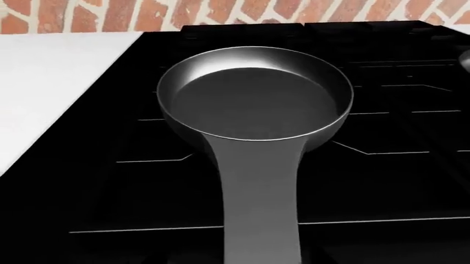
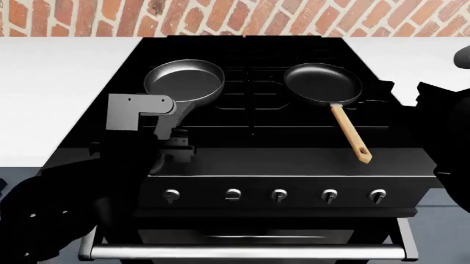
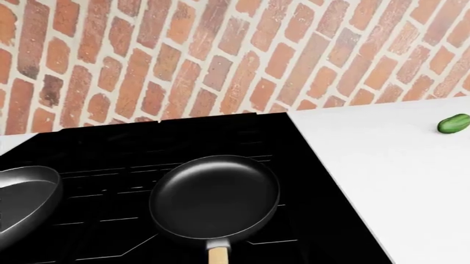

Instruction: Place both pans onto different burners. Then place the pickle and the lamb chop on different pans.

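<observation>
Both pans sitting on the stove, food not yet moved

You are looking at the stove top [image 2: 250, 137] carrying both pans on separate burners: the grey pan [image 2: 184, 81] at the rear left, the wooden-handled pan [image 2: 322, 83] at the rear right. The left tool [image 2: 167, 132] is sitting at the grey pan's handle, though you cannot tell whether it is gripping; the right tool is clear of both pans. The pickle [image 3: 453, 123] is lying on the white worktop [image 3: 382, 159], waiting; no lamb chop is showing.
</observation>
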You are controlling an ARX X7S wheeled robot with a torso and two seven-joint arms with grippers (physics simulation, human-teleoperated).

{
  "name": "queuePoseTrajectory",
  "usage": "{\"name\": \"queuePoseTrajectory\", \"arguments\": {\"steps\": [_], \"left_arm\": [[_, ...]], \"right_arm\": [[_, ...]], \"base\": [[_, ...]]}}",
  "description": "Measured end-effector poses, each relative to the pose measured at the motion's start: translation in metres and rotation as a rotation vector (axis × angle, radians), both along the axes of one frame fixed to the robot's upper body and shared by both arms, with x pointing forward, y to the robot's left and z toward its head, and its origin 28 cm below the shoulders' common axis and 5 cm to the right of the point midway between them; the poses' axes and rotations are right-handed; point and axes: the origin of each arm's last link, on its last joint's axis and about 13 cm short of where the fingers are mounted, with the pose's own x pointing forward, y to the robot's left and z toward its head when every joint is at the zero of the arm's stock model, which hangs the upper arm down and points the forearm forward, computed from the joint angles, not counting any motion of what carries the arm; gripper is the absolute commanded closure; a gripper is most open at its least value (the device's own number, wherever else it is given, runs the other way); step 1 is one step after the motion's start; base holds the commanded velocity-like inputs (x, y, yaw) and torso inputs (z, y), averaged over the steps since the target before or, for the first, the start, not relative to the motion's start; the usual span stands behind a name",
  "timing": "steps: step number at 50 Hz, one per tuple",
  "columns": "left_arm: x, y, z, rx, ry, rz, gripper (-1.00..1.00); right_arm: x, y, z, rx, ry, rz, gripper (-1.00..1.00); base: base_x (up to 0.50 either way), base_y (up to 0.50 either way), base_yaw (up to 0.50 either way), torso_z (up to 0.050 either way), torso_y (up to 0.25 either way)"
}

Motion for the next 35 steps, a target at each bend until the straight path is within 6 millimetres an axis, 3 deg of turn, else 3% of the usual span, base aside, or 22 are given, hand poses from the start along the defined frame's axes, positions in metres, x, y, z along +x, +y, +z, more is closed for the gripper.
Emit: {"name": "queuePoseTrajectory", "arguments": {"steps": [13, 23, 35], "left_arm": [[-0.014, -0.004, 0.014, 0.018, -0.068, 0.001, -1.0], [-0.041, -0.01, 0.027, 0.027, -0.182, -0.016, -1.0], [-0.072, -0.015, 0.028, 0.042, -0.313, -0.02, -1.0]], "right_arm": [[-0.001, 0.0, 0.0, 0.0, -0.001, 0.003, -1.0], [-0.001, 0.001, -0.001, -0.007, 0.002, 0.005, -1.0], [-0.001, 0.003, -0.001, -0.007, -0.014, 0.015, -1.0]], "base": [[0.0, 0.0, 0.0, 0.0, 0.0], [0.0, 0.0, 0.0, 0.0, 0.0], [0.0, 0.0, 0.0, 0.0, 0.0]]}}
